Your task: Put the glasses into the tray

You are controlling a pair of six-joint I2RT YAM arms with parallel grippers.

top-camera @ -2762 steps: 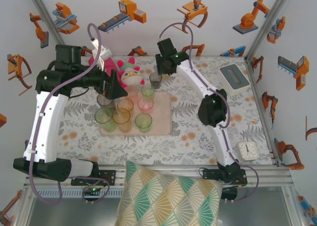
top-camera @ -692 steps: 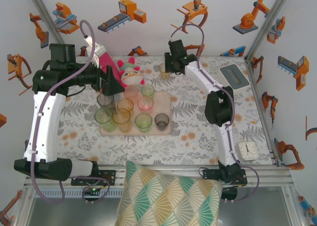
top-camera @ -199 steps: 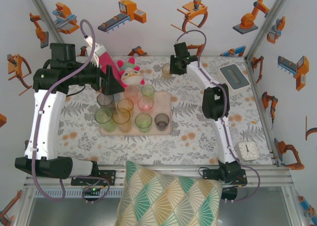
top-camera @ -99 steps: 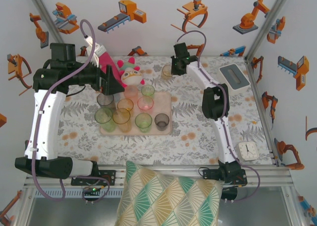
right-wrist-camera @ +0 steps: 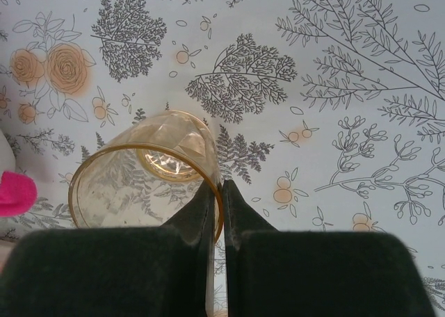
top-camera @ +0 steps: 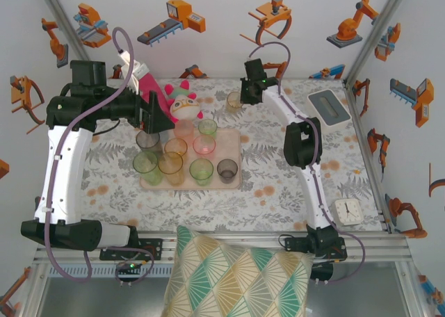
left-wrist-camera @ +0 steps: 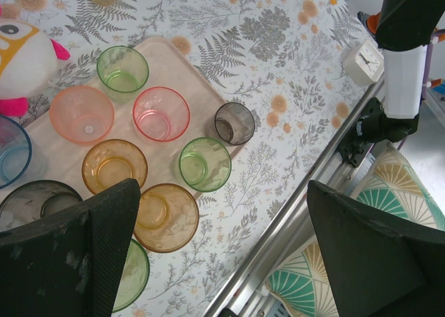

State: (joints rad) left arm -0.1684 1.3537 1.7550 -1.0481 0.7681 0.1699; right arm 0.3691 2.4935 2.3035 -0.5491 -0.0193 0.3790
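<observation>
Near rim of the amber translucent plastic tumbler [right-wrist-camera: 139, 167] is hidden behind the right gripper [right-wrist-camera: 216, 192] on its wrist cam. On the left wrist cam, the blue translucent tumbler [left-wrist-camera: 8, 153] gets chopped by the left edge, and the smoky grey tumbler [left-wrist-camera: 28, 199] sits half behind the left gripper [left-wrist-camera: 222, 183] finger [left-wrist-camera: 76, 254].

No writing could be read. The numerals on the dial of the small white clock [top-camera: 345, 210] on the bench [top-camera: 271, 199] were too small to be made out. The orange robot stickers [top-camera: 179, 19] on the walls were seen as pictures, any lettering on them being illegible.
</observation>
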